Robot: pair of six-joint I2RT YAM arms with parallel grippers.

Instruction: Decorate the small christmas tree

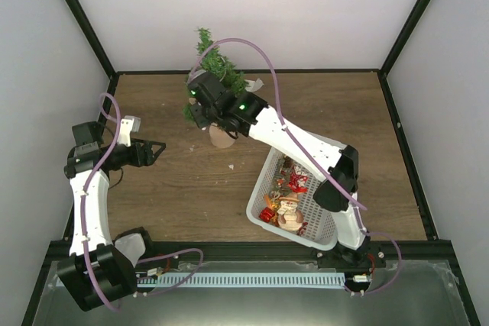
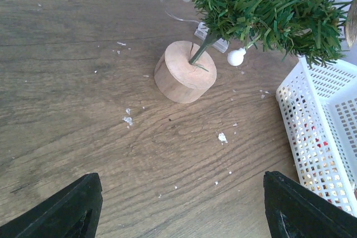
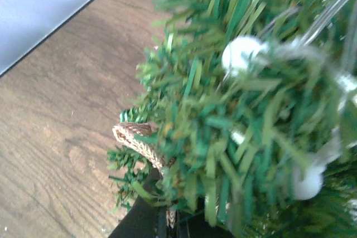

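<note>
The small christmas tree stands at the back middle of the table on a round tan base. My right gripper is pushed into its lower branches. In the right wrist view it is shut on a brown woven ribbon loop among the green needles. White beads on a thin wire hang in the branches. My left gripper is open and empty above the wood, left of the tree. In the left wrist view it faces the base and the branches.
A white mesh basket sits right of the tree, holding a snowman figure, red gift boxes and other ornaments. Its corner shows in the left wrist view. White flakes lie on the wood. Black frame posts edge the table.
</note>
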